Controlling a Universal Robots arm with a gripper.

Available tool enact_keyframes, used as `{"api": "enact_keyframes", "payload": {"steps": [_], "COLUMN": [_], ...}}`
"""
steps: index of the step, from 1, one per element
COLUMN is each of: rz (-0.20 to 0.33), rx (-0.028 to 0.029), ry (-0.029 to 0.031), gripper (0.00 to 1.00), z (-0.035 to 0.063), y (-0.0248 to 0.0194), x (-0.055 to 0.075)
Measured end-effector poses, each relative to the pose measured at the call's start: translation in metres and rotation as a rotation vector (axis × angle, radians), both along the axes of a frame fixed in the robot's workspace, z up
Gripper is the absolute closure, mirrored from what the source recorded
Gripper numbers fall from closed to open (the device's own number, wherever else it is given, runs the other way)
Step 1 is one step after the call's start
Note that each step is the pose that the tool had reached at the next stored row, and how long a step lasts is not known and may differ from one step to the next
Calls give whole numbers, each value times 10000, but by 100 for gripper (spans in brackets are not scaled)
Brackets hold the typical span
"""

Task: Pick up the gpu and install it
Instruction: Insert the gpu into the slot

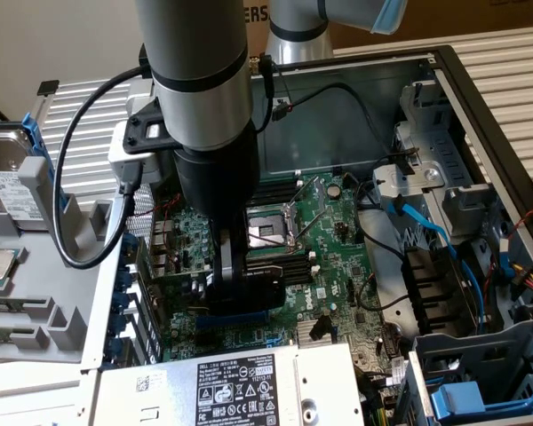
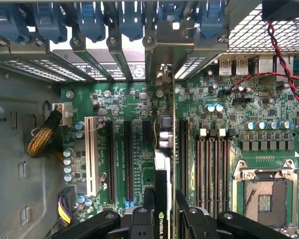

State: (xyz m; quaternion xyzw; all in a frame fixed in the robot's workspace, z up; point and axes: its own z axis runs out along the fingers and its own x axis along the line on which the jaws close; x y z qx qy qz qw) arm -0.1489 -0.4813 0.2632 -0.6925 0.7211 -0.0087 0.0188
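The gpu (image 2: 162,169) stands on edge over the large green motherboard (image 2: 114,99), between two long black expansion slots. Its black shroud faces one side, and its silver end bracket (image 2: 162,50) lines up with the slotted rear wall of the case. My gripper (image 2: 164,206) is shut on the card's upper edge, one black finger (image 2: 148,199) on each side. In the exterior view the gripper (image 1: 234,271) reaches down into the open case, with the gpu (image 1: 262,288) low against the motherboard (image 1: 329,266). I cannot tell whether the card sits fully in its slot.
The CPU socket (image 2: 261,194) and memory slots (image 2: 212,164) lie beside the card. Blue retention clips (image 2: 89,20) line the rear wall. A red-black cable (image 2: 284,55) crosses one corner. The power supply (image 1: 240,390), a drive cage (image 1: 480,373) and blue cables (image 1: 444,248) crowd the case.
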Motion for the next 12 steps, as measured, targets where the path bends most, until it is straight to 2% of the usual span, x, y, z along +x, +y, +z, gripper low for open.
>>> {"api": "enact_keyframes", "payload": {"steps": [7,12], "rz": [0,0], "rx": [2,19], "ry": [-27,-68], "gripper": [74,74], "z": [-8,-8], "y": [0,0], "x": [-3,-10]}}
